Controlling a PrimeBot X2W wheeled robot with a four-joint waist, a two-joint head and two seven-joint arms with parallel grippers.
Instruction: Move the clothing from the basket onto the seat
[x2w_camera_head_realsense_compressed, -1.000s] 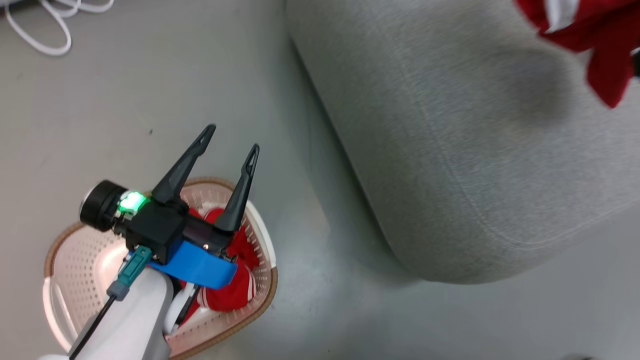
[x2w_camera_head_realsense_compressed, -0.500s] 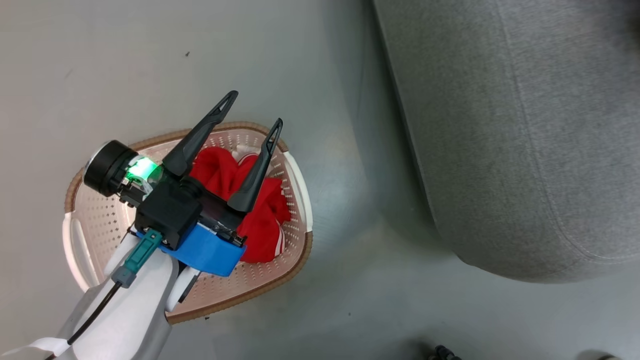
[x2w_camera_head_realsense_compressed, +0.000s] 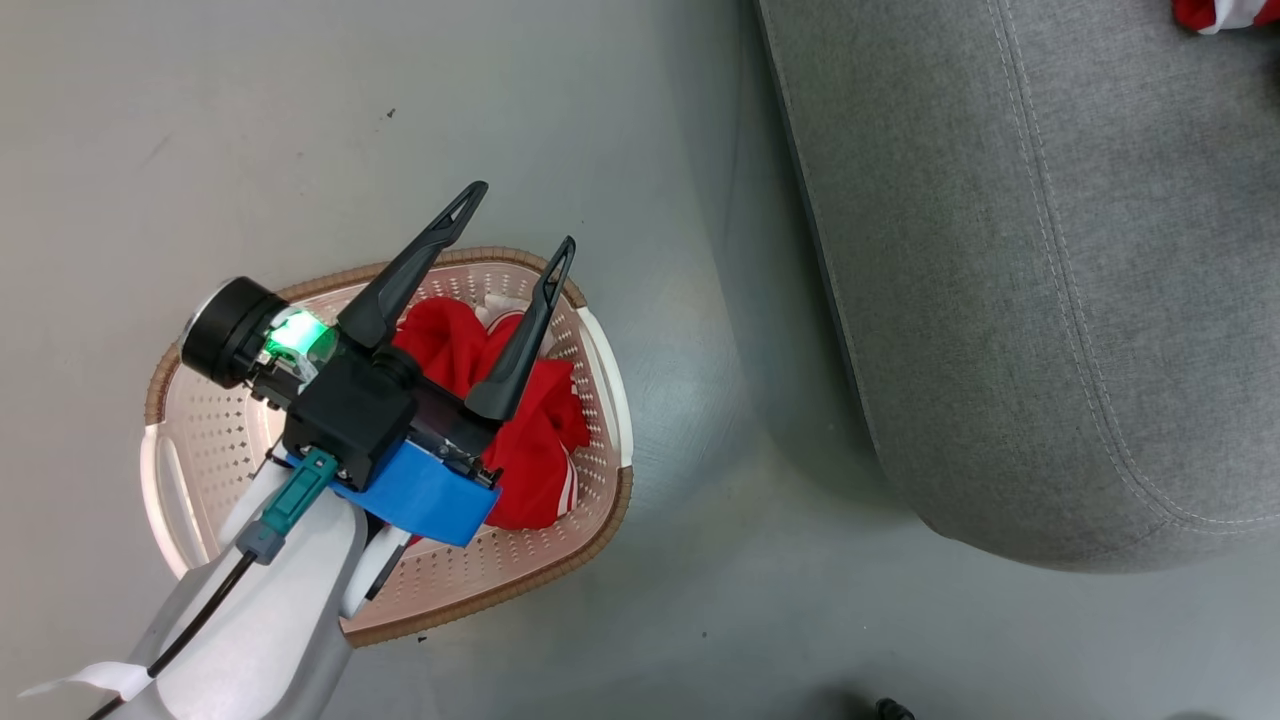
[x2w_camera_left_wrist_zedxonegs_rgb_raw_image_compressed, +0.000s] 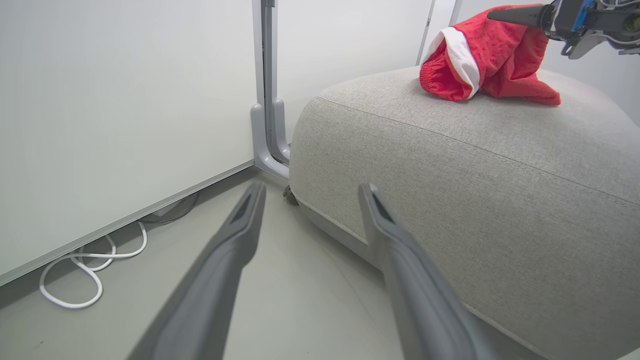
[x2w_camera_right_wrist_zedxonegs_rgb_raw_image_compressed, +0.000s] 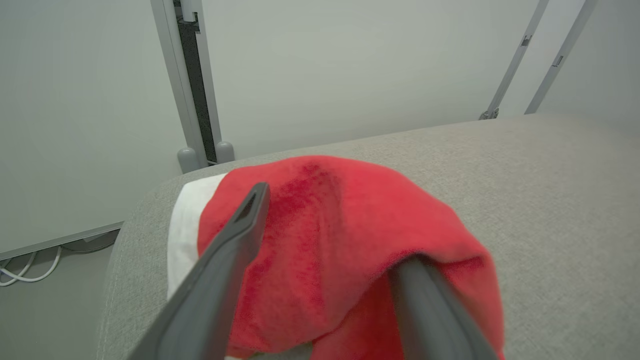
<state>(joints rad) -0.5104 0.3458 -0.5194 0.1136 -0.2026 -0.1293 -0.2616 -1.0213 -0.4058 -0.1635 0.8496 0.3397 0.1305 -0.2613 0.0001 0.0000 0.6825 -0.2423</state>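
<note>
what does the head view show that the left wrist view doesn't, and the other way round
Head view: the basket, holding a red garment with thin white stripes. Left wrist view: a looped white cable and a grey upright post. Both: the left gripper, open, the grey seat, and a red garment with a white band lying on it.

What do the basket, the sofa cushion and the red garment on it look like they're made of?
Basket: likely matte plastic, perforated walls, woven-look brown rim. Sofa cushion: grey woven upholstery, stitched seam. Red garment: soft, fleecy-looking fabric, white band.
</note>
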